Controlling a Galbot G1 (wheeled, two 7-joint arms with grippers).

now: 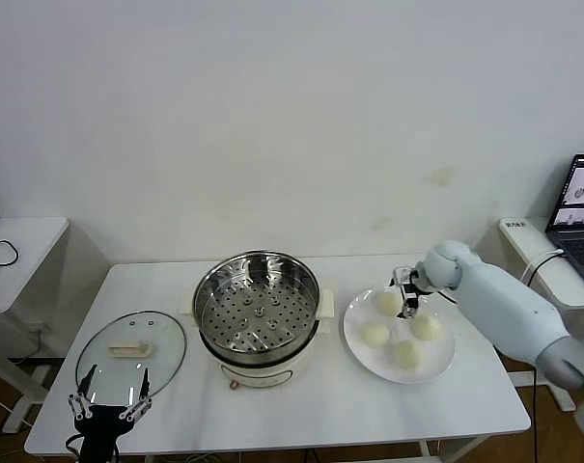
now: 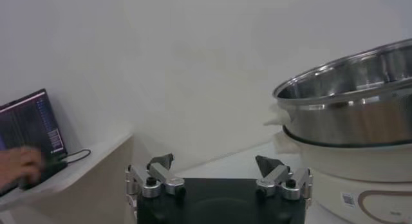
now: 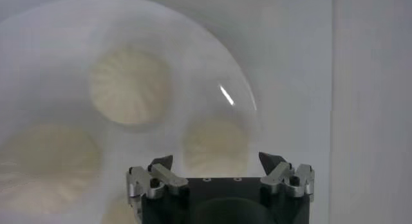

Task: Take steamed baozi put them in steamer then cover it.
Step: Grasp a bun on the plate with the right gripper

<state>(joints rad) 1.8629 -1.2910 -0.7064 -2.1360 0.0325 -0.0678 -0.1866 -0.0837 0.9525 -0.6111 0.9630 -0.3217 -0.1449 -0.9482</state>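
Observation:
Several off-white steamed baozi lie on a white plate at the right of the table. My right gripper hovers over the plate's back part, open, holding nothing. In the right wrist view one baozi lies just beyond the gap of the right gripper, and others lie farther off. The steel steamer stands empty at the table's middle on its cream pot base. The glass cover lies flat to its left. My left gripper waits open at the front left, empty.
From the left gripper the steamer rises close by. A laptop sits on a side table at the far right. Another small table stands at the left, where a hand rests at a laptop.

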